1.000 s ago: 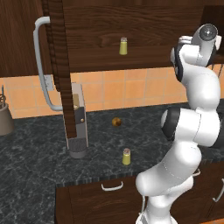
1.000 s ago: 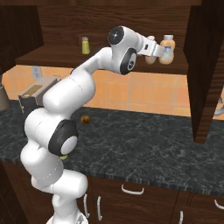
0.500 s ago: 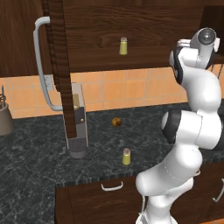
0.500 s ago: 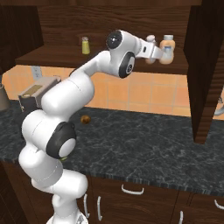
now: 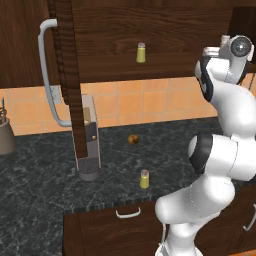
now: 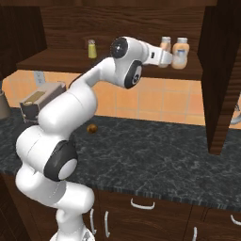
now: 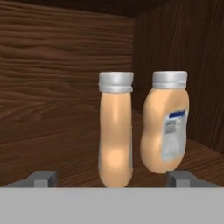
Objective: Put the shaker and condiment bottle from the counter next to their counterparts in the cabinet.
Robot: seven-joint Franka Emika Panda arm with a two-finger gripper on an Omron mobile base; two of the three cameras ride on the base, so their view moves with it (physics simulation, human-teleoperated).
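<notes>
- You have the tool up at the right end of the cabinet shelf, level with two tan-orange bottles standing side by side.
- In the hand view the condiment bottle stands upright dead ahead, between the two finger tips, and its twin stands just beside it, nearer the cabinet's side wall. Both look to be resting on the shelf.
- The finger tips sit wide on either side of the near bottle with wood showing between each tip and the bottle, so the tool reads as spread and holding nothing. The bottle step looks to be at its release.
- The shaker is on the worktop, near the front edge above the drawer handle, upright. Its match stands on the shelf well to the left of the bottles.
- Next you would draw the tool straight back along its own line, so neither finger clips a bottle and tips the pair.
- Then swing down to the shaker. It is slim and stands close to the edge, so come at it squarely.
- Mind the open door hanging over the worktop, and the tall grey appliance below it.
</notes>
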